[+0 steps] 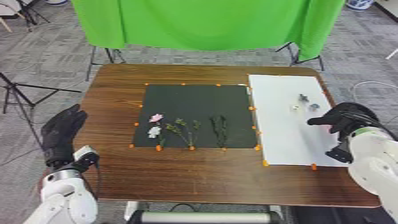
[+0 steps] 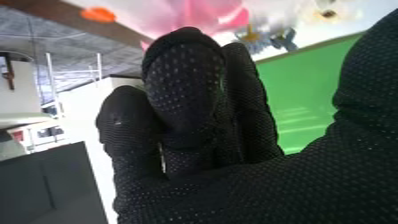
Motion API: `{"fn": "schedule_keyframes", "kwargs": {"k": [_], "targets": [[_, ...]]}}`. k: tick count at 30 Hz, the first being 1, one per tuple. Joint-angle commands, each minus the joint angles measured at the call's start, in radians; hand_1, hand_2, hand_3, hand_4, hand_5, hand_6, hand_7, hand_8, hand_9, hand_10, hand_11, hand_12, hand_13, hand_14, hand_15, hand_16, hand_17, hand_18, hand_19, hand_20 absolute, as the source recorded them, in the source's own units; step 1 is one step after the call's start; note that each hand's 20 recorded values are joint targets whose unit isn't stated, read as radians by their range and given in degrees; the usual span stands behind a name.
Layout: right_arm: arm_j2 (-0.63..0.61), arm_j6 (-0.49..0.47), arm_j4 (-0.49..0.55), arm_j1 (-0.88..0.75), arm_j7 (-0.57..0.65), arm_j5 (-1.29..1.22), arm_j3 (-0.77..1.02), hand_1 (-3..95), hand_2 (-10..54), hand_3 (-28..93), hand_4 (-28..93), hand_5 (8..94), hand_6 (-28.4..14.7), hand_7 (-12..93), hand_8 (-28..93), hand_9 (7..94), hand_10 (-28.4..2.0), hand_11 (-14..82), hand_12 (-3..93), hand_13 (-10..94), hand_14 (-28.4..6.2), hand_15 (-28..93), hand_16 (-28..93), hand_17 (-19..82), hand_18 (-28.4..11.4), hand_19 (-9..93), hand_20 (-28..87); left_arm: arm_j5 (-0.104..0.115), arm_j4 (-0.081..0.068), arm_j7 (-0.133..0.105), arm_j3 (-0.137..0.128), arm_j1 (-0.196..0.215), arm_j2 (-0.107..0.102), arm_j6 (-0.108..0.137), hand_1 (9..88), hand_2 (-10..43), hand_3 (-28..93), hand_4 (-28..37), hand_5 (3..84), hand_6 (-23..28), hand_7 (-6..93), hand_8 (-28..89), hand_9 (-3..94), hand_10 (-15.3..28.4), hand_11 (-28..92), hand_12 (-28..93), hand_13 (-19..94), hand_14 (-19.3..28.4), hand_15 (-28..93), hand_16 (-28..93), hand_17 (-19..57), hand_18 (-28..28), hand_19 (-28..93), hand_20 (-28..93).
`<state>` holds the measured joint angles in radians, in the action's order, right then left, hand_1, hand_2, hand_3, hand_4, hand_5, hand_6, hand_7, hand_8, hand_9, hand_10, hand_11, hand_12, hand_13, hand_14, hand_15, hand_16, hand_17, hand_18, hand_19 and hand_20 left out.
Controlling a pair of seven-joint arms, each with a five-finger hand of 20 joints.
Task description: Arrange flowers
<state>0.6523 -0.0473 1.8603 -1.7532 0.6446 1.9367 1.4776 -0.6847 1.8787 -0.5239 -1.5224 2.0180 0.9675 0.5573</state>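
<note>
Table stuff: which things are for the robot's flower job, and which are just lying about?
For the job:
- pink flower
- white flower
- green stems
- small blooms
- black mat and white sheet, probably, as the flowers lie on them

Just about:
- orange bits round the edges
- green cloth behind
- black tripod on the floor

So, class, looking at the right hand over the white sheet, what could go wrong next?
The right hand is near a pink flower, so petals might get squashed. The small flowers farther up the white sheet could be knocked if it sweeps that way. The green stems on the dark mat lie close together and might tangle if lifted.
</note>
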Motion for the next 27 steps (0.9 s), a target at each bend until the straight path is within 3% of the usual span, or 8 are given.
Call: {"fn": "schedule_keyframes", "kwargs": {"k": [1, 4, 14, 17, 27], "targets": [[0.008, 0.039, -0.04, 0.009, 0.016, 0.023, -0.021, 29.4, -9.5, 62, -18, 55.8, -1.8, 9, -6, 71.2, -16.4, 9.7, 15.0, 90, -4.4, 53, 28, 59, -16.6, 93, 47, -0.132, -0.003, 0.086, -0.058, 0.032, 0.008, -0.155, 40.2, 3.9, 67, -19.8, 54.6, 2.6, 21.2, -10, 52.2, 14.1, 27, 10, 42, 15.3, 26, -3, 17.4, 12.2, 19, 22], [0.013, 0.028, -0.005, -0.014, 0.012, 0.003, 0.015, 29.9, -9.5, 63, -18, 55.6, -1.6, 10, -7, 71.2, -16.3, 9.6, 14.9, 91, -4.3, 53, 28, 59, -16.6, 93, 47, -0.121, -0.004, 0.078, -0.052, 0.03, 0.011, -0.15, 40.6, 3.3, 67, -18.9, 54.7, 2.5, 21.1, -10, 52.2, 14.0, 27, 10, 42, 15.3, 26, -3, 17.4, 12.3, 19, 22], [-0.006, 0.042, 0.107, 0.003, -0.029, -0.032, 0.091, 30.6, -9.5, 62, -17, 56.8, -1.1, 10, -7, 75.4, -15.6, 11.0, 15.8, 92, -3.9, 53, 28, 60, -16.0, 93, 48, -0.119, -0.006, 0.081, -0.048, 0.028, 0.013, -0.15, 40.9, 2.9, 67, -18.2, 54.9, 2.5, 21.1, -10, 52.6, 14.0, 27, 11, 42, 15.4, 25, -3, 17.4, 12.3, 19, 23], [-0.024, 0.089, 0.072, 0.045, -0.027, 0.032, 0.037, 30.8, -9.5, 62, -17, 57.6, -1.0, 10, -7, 75.8, -15.5, 11.3, 16.4, 92, -3.9, 53, 28, 61, -16.1, 93, 48, -0.12, -0.007, 0.082, -0.044, 0.024, 0.013, -0.151, 41.1, 2.9, 67, -18.2, 54.9, 2.6, 21.1, -10, 52.8, 14.0, 27, 11, 42, 15.5, 25, -3, 17.4, 12.3, 19, 23], [-0.029, -0.009, -0.07, 0.092, 0.04, 0.074, -0.052, 30.6, -9.5, 63, -17, 56.2, -1.0, 10, -7, 71.8, -15.5, 10.9, 17.1, 91, -4.1, 54, 29, 60, -16.4, 93, 49, -0.112, -0.007, 0.089, -0.04, 0.024, 0.02, -0.156, 41.3, 3.2, 67, -18.1, 55.0, 2.5, 21.2, -10, 52.9, 14.0, 27, 11, 43, 15.6, 25, -3, 17.3, 12.4, 19, 23]]}}
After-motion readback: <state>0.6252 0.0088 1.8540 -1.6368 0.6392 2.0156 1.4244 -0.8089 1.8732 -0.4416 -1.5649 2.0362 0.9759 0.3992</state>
